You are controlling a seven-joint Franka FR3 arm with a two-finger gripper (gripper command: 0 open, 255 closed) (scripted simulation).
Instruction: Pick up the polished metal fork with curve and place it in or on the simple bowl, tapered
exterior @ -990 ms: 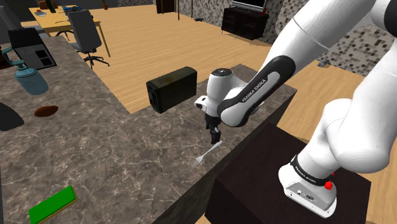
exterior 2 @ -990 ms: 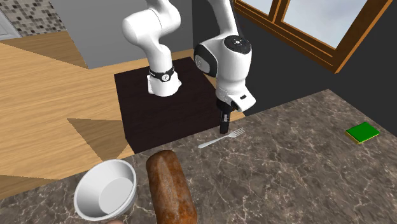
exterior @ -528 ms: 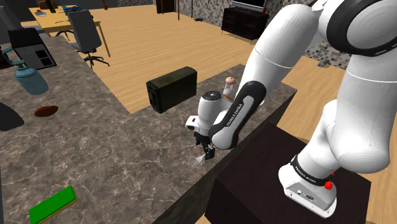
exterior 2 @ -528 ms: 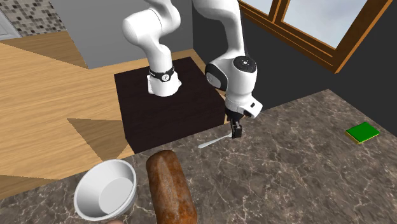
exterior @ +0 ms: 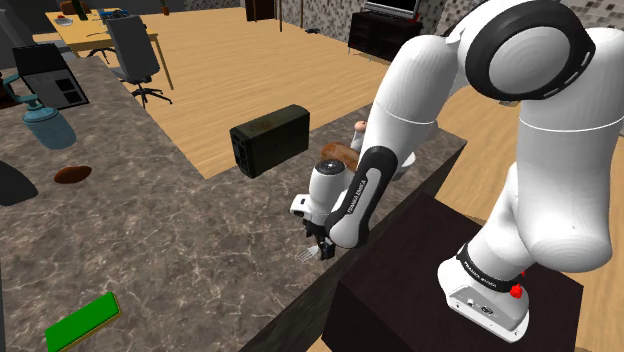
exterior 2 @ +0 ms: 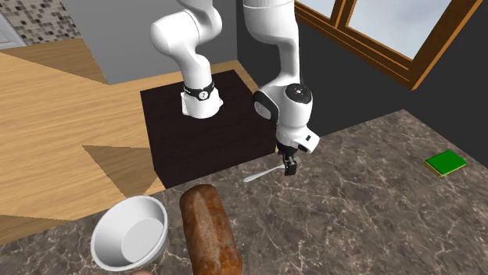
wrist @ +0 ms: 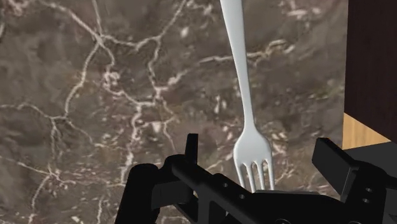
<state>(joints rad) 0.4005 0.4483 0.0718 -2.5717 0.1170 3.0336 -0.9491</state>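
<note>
Fork point(wrist: 245, 95), silvery with a slight curve, lies flat on the dark, white-veined countertop point(wrist: 95, 95) close to the edge that meets the dark stand point(exterior 2: 203, 133). The black gripper point(wrist: 261, 147) is down low over the tine end. In the wrist view its two fingers point(wrist: 191, 147) stand apart on either side of the tines without touching them (so the fork is between them but not held), and the handle runs away from the hand across the stone. From the shoulder view the gripper point(exterior: 322, 248) hangs at the counter's near edge with the tines point(exterior: 308, 256) poking out beside it. The second exterior view shows the gripper point(exterior 2: 291, 166) on the fork's far end and the handle point(exterior 2: 260, 176) stretching toward that view's left. The white tapered bowl point(exterior 2: 112, 228) sits at that view's lower left, just beside a brown loaf-shaped object point(exterior 2: 209, 230), well apart from the fork.
</note>
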